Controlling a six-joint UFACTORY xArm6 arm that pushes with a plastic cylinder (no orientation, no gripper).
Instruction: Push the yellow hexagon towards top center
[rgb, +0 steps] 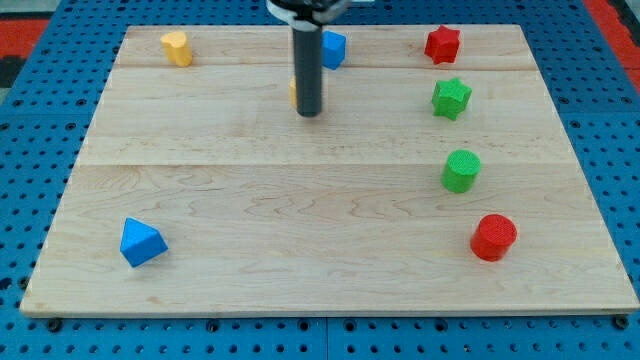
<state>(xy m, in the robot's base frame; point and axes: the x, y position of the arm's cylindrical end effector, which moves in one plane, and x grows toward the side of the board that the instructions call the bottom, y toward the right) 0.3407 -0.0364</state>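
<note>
The yellow hexagon (293, 91) lies near the top centre of the desk (300, 220), almost wholly hidden behind the rod; only a thin yellow sliver shows at the rod's left edge. Its shape cannot be confirmed from what is visible. My tip (310, 113) rests on the desk just below and to the right of that sliver, apparently touching the block or very close to it. The arm carries no hand, only the rod, so nothing is grasped or released.

A blue block (333, 48) sits just above and to the right of the rod, near the top edge. A yellow block (177, 47) lies at top left, well apart. A red star (442, 44), green star (451, 98), green cylinder (461, 170) and red cylinder (493, 237) run down the right side. A blue pyramid (141, 242) lies at lower left.

Judgement: the hexagon appears close to its goal, and only a short push remains.

Procedure for the step:
1. Keep the tip below the hexagon, centred on it, so the push runs straight towards the top.
2. Advance slowly; an off-centre contact will spin the block aside.
3. Steer clear of the blue block on the right.
4. Stop before the top edge.
</note>
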